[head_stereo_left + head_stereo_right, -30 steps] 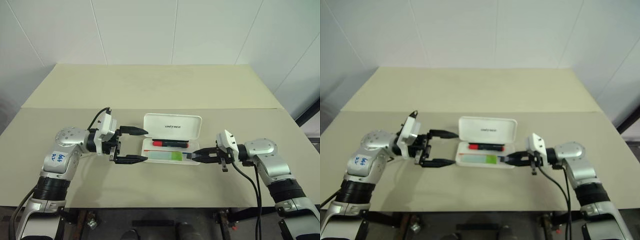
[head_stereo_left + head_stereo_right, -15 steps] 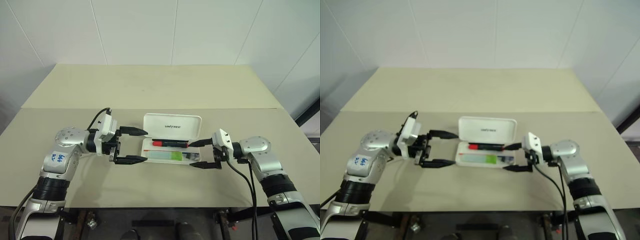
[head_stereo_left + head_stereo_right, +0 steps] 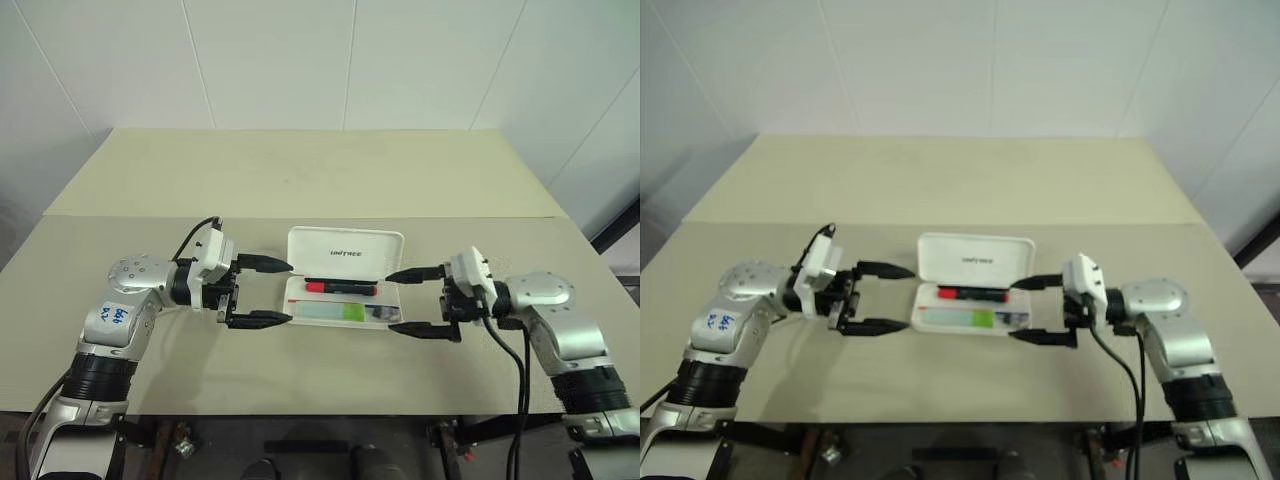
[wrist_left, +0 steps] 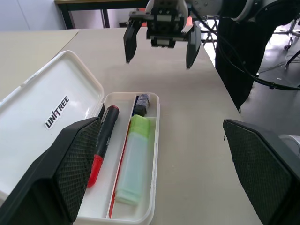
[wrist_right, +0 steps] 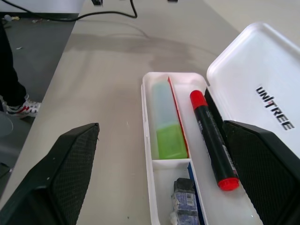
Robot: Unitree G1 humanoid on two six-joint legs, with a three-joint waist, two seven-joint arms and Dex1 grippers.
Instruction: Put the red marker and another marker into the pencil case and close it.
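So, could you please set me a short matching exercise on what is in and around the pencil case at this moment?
Things:
1. red marker
2. green-capped marker
3. pencil case lid
4. right pincer

States:
A. standing raised, lettering showing
B. open, holding nothing, beside the case
C. lying in the case, next to the lid
D. lying in the case, on the side away from the lid

Pairs: 1-C, 2-D, 3-A, 4-B

A: bg? white panelled wall (image 3: pixel 350 60), seams visible
B: yep. two beige tables (image 3: pixel 300 165) pushed together, grey floor (image 5: pixel 33 42), black cables (image 5: pixel 112 11) on it
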